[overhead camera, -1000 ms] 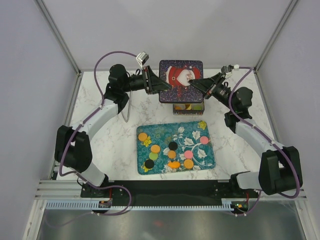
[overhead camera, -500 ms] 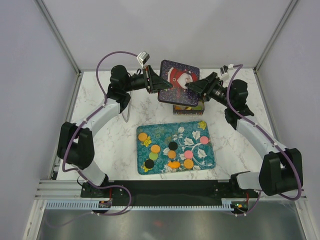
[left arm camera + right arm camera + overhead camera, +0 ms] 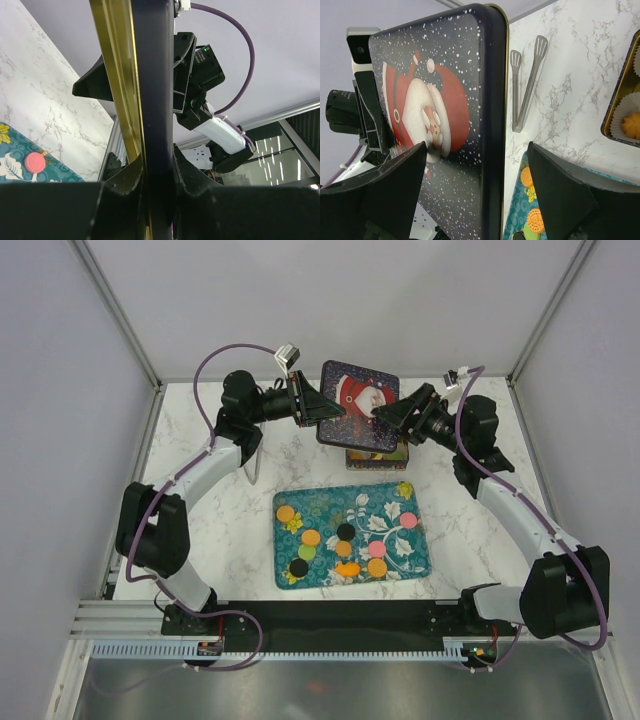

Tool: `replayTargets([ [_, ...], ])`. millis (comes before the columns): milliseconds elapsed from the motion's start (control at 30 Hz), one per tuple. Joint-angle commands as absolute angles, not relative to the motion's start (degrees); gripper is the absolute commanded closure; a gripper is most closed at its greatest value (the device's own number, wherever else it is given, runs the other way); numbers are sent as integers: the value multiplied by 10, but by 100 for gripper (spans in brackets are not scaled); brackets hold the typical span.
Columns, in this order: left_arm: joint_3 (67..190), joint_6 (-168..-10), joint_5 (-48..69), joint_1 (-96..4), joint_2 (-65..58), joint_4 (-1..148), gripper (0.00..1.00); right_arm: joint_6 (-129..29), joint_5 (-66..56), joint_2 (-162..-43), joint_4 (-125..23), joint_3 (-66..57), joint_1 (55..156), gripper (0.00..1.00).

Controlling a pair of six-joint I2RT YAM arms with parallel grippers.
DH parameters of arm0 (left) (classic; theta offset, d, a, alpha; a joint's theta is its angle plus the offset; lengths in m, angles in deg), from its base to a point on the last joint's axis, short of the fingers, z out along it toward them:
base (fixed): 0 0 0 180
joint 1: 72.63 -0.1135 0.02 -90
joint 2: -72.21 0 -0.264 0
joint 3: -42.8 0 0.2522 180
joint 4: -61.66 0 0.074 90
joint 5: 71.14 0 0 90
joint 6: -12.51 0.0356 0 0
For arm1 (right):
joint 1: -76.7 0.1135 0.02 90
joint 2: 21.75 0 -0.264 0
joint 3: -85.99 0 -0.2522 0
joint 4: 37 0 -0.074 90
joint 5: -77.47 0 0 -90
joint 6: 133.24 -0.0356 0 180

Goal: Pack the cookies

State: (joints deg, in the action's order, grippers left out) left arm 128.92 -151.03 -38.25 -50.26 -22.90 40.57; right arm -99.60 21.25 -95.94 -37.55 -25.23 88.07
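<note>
Showing lid [image 3: 358, 403] above tin [image 3: 378, 454]: left gripper [image 3: 322, 412] pinching lid edge, right gripper [image 3: 385, 412] spread; cookies [image 3: 345, 540] on tray [image 3: 300, 502] unpacked.

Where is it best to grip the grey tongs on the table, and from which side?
Pinch the tongs across both arms near the joined end, coming from above: they lie flat on the table and are narrowest there.
</note>
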Motion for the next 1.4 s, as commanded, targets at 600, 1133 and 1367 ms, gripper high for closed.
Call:
replayTargets([
  [600, 1363, -1592, -361, -513, -361, 278, 98, -817, 7, -958, -595, -151, 867, 2],
  [1133, 1629, -1638, -326, -511, -669, 254, 97, -756, 17, -1175, -553, -22, 796, 2],
  [1367, 1709, -1634, -312, -493, -753, 280, 96, -761, 22, -1229, -512, -24, 795, 2],
])
